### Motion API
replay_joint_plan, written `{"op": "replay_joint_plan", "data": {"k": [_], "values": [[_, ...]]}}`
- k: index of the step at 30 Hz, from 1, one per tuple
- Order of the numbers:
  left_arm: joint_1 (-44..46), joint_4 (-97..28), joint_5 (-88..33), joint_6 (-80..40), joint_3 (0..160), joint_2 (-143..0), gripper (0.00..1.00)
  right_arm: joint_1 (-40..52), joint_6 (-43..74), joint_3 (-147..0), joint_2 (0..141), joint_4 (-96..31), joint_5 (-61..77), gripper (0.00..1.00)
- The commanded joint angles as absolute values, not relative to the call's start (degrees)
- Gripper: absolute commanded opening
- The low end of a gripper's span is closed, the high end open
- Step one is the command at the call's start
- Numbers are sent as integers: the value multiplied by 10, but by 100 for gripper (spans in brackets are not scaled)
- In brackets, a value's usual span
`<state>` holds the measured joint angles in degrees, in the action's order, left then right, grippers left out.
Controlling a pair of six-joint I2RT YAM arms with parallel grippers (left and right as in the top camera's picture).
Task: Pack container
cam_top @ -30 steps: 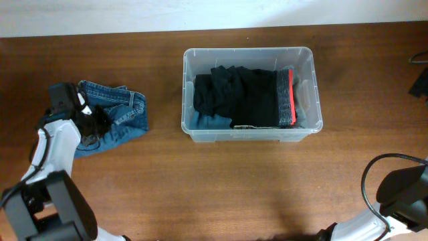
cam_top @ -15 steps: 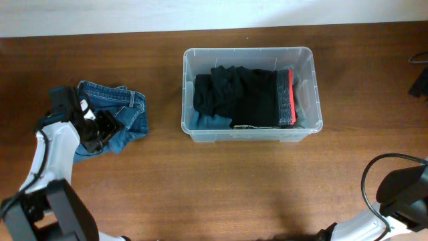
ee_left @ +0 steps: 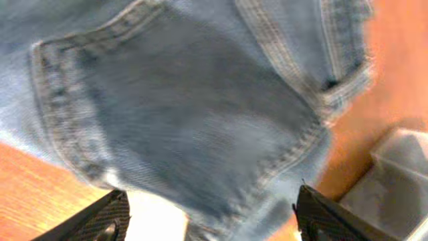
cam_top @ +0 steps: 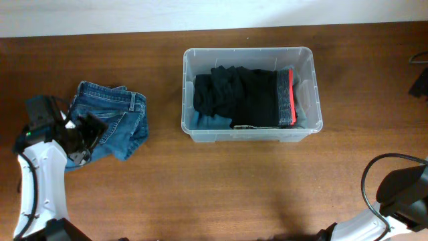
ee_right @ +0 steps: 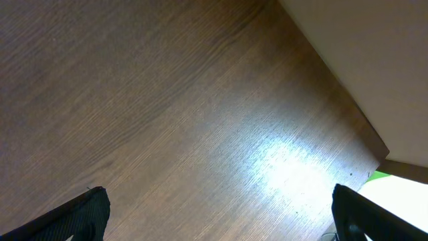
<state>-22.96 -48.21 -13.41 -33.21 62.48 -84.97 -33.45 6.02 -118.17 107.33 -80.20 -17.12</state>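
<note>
The clear plastic container [cam_top: 249,51] stands at the table's middle back, holding folded black clothes [cam_top: 241,97] with a red and grey band [cam_top: 289,97] over something blue. Blue jeans [cam_top: 114,120] lie crumpled on the table to its left. My left gripper [cam_top: 92,134] hovers at the jeans' left edge, jaws open and holding nothing. In the left wrist view the jeans [ee_left: 194,107] fill the frame, and the left gripper [ee_left: 210,221] has its fingertips [ee_left: 100,217] far apart. My right gripper [ee_right: 221,214] is open over bare wood.
A corner of the container [ee_left: 401,181] shows at the right of the left wrist view. The right arm [cam_top: 401,194] sits at the front right corner with a black cable. A pale wall [ee_right: 361,60] borders the table's edge.
The left gripper went from shut on the jeans to open and let them go. The arm pulled back to the left and toward the front. The jeans settled slightly wider.
</note>
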Motion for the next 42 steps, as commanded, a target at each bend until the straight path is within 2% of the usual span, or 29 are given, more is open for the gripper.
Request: {"op": "replay_joint_plan", "data": {"k": [1,10,15,22,29,36,39,42], "values": [[-260,-471,-122,-367,572,-861,80,-334,64,-1184,1073,-801,-178,98],[-305,-462,-163,-398,528,-865,78,-334,64,-1184,1073,-801,-178,98],[-313,-458,-207,-431,528,-865,79,-334,64,-1184,1073,-801,-178,98],[-313,-451,-208,-452,514,-865,79,-334,64,-1184,1073,-802,-178,98],[-325,-406,-208,-508,459,-865,79,-334,64,-1184,1073,-802,-178,98],[-350,-324,-208,-508,429,-865,79,-334,64,-1184,1073,-801,-178,98],[-349,-289,-208,-508,421,-865,92,-334,64,-1184,1073,-801,-178,98],[-349,-256,-208,-507,411,-867,95,-334,64,-1184,1073,-801,-178,98]]}}
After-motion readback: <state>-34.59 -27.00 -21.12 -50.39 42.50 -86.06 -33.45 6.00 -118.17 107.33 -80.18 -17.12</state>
